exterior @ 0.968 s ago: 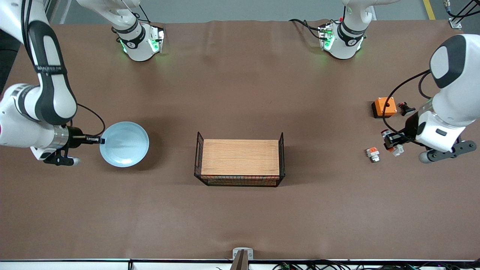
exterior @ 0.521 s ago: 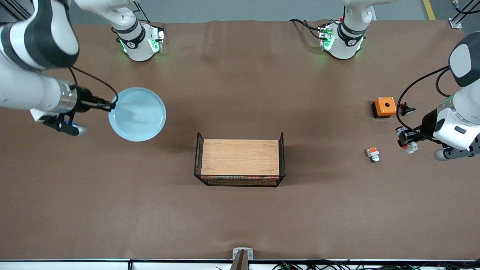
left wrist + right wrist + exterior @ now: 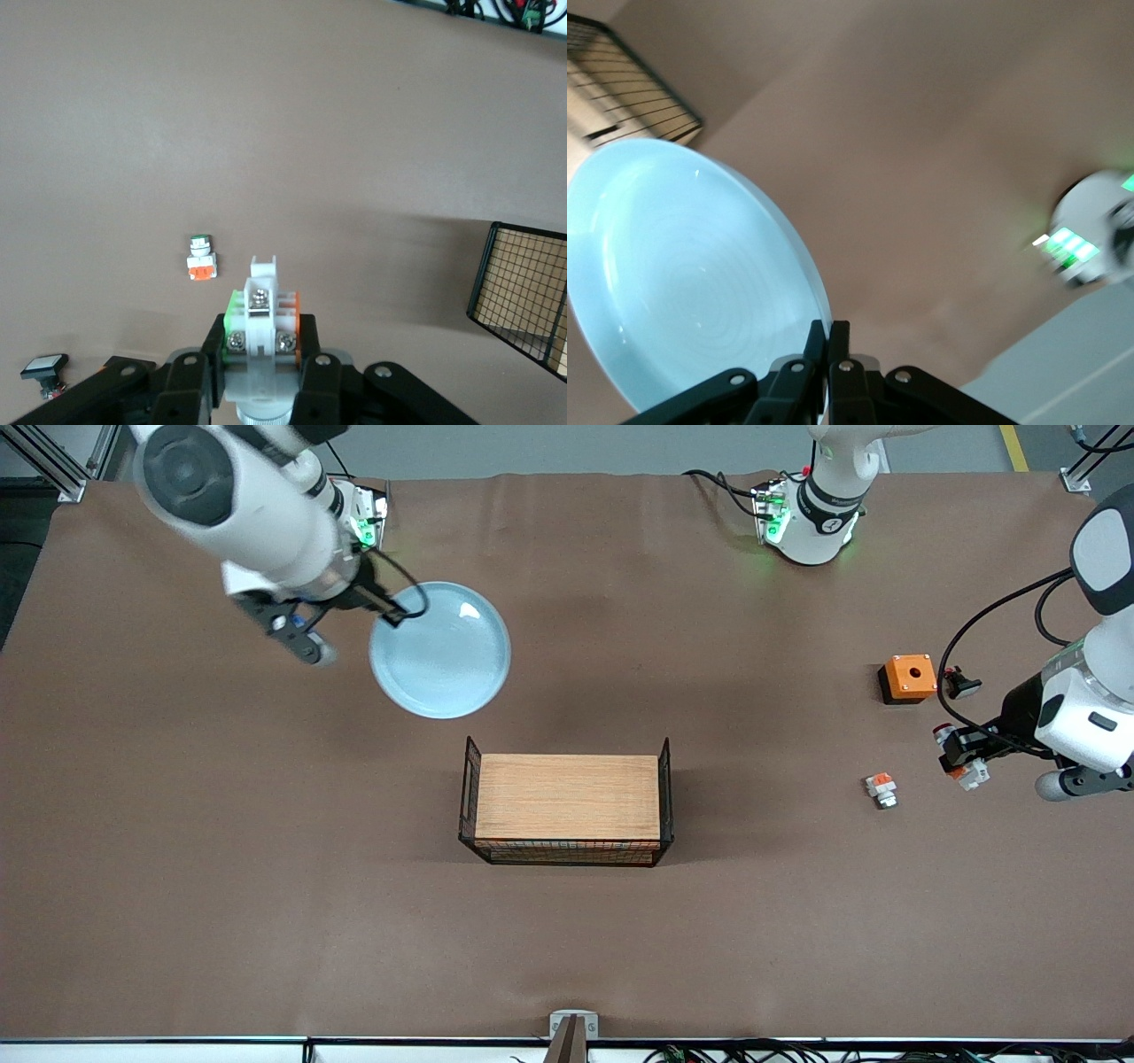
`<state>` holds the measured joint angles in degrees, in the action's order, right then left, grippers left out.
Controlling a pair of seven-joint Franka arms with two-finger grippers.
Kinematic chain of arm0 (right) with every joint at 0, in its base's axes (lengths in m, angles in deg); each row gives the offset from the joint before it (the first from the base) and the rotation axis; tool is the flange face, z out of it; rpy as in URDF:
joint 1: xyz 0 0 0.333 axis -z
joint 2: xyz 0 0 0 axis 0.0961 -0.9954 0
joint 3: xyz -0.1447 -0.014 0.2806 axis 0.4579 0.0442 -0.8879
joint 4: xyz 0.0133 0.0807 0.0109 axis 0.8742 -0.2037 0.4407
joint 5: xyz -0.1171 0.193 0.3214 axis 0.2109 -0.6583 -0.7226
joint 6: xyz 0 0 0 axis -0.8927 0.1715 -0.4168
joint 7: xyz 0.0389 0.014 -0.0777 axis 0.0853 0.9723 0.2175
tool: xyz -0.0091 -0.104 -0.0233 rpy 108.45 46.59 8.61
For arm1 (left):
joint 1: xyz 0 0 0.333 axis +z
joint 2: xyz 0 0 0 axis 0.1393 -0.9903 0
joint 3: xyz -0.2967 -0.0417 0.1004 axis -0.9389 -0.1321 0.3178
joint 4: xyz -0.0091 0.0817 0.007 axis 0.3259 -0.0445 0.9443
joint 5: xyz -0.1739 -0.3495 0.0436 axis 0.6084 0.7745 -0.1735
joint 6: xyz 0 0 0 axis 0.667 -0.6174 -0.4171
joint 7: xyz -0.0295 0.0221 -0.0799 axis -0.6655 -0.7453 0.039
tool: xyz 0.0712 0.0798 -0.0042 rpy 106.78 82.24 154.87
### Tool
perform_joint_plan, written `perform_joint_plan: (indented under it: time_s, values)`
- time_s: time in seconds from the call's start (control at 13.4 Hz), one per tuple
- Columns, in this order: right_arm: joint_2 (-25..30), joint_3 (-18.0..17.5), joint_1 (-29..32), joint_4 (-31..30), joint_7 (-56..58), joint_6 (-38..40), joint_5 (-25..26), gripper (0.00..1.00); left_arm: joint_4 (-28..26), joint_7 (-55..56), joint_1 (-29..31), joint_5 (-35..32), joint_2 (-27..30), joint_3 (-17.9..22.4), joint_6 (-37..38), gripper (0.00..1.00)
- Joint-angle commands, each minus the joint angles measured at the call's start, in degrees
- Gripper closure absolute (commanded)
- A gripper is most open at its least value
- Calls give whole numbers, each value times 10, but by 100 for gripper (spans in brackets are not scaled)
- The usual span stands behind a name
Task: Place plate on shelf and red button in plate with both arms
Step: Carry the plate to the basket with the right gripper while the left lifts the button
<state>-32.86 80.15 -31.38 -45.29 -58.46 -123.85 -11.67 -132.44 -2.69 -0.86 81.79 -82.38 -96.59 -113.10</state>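
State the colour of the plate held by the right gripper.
Pale blue; the plate shows best in the front view, pinched at its rim by the right gripper.

Your right gripper (image 3: 400, 613) (image 3: 829, 336), raised over the table near its own base, is clamped tight; your left gripper (image 3: 959, 757) (image 3: 260, 341), clamped too, hangs at its table end.
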Motion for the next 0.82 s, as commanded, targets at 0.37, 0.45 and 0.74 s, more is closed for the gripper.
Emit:
perform_joint_plan:
  time_s: [0.37,0.45,0.74]
  values:
    - [-118,7,-105,34,-335,-225,-16,97,11,1,-5,10,1,-2,14,100]
    - [-143,8,-112,55,-360,-227,-15,97,11,1,-4,10,1,-9,14,100]
    - [-199,8,-123,95,-454,-230,-15,98,4,3,-6,10,-5,-11,14,100]
